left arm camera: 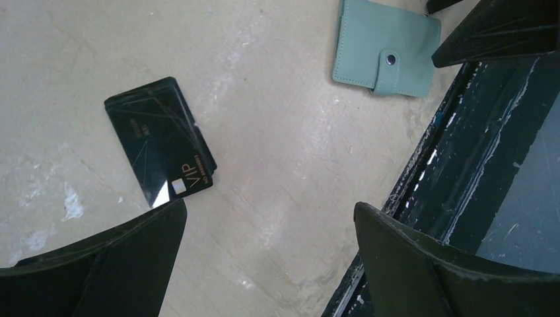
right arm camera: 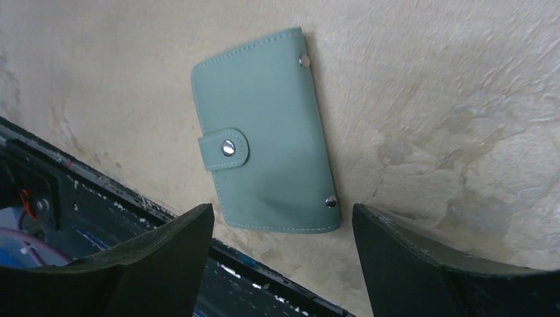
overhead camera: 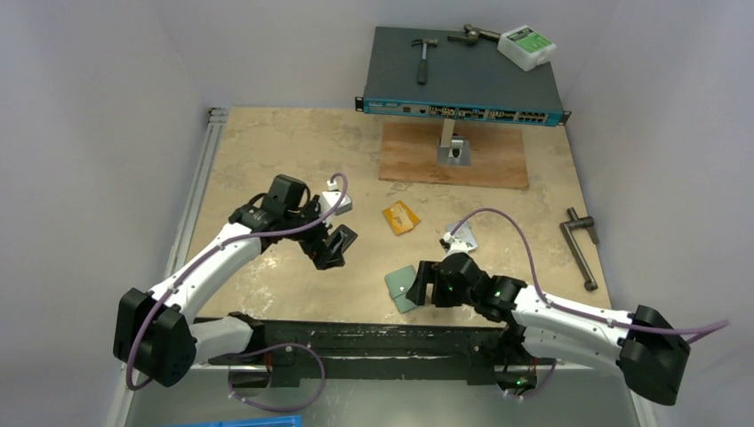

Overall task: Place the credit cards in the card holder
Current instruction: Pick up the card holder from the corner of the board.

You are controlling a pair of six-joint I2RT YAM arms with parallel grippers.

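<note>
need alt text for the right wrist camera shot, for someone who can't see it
A closed teal card holder, snap tab fastened, lies flat on the mottled beige table, seen from above and framed by the right gripper's two dark fingers, which stand apart. The table's black front rail crosses the lower left corner.

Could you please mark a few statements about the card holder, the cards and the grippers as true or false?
1. The card holder is snapped shut. True.
2. The orange card sits inside it. False: it lies bare on the table, apart from it.
3. The right gripper clamps the card holder. False: its jaws stand open above it.
4. A black card lies by the open left gripper. True.
</note>
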